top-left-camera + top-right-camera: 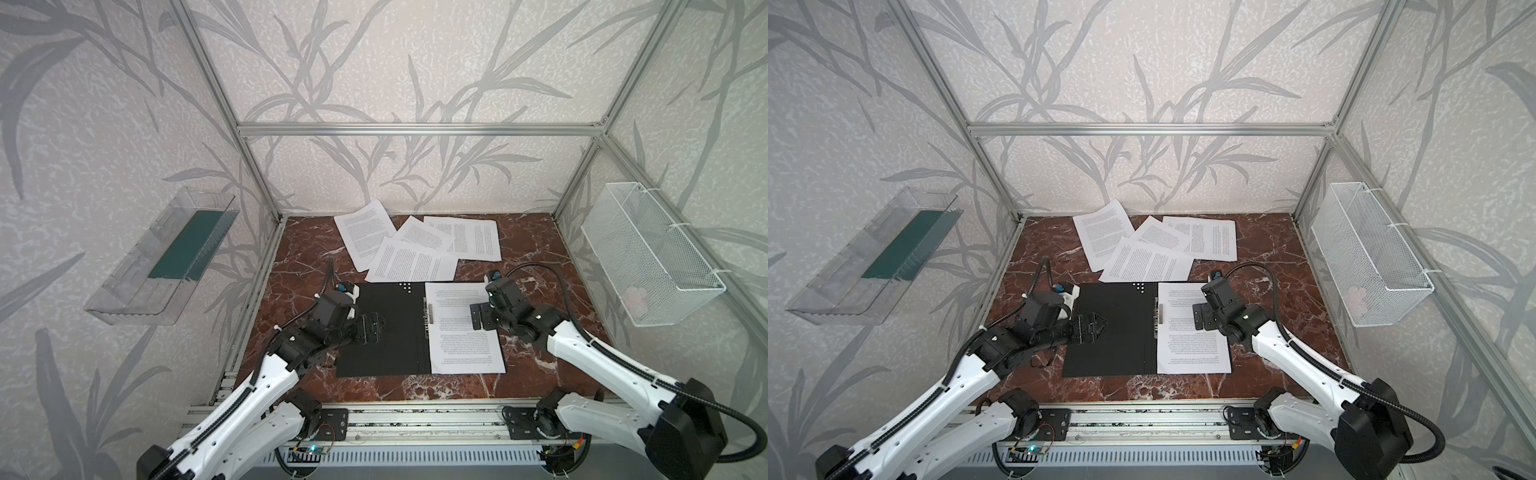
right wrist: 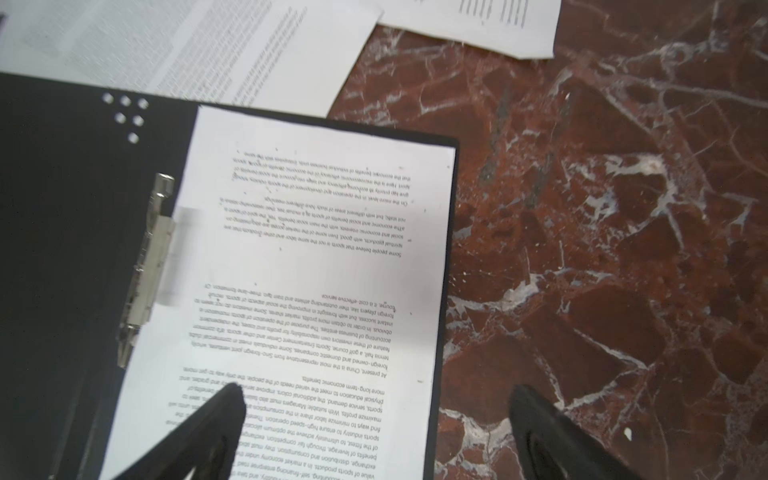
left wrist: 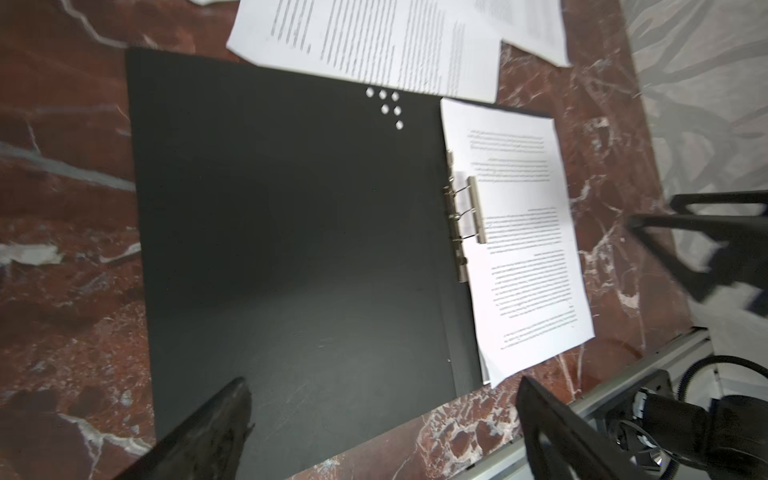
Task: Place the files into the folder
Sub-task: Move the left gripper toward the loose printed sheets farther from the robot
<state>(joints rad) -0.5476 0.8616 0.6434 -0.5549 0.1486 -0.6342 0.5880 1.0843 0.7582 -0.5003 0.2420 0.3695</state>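
Right gripper point(image 2: 378, 392), jaws spread, over edge of sheet point(image 2: 316, 257) in folder point(image 2: 62, 249).

Right half of folder point(image 1: 390, 332) mostly beneath a sheet point(image 1: 461, 332); print on far files point(image 1: 415, 262) illegibly small.

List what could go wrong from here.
1. The loose sheets overlap in a fan, so pulling one may drag its neighbours.
2. The nearest loose sheet lies right at the folder's far edge and could snag or crease.
3. The filed sheet may not be clamped by the spine clip; sliding another in could shift it.
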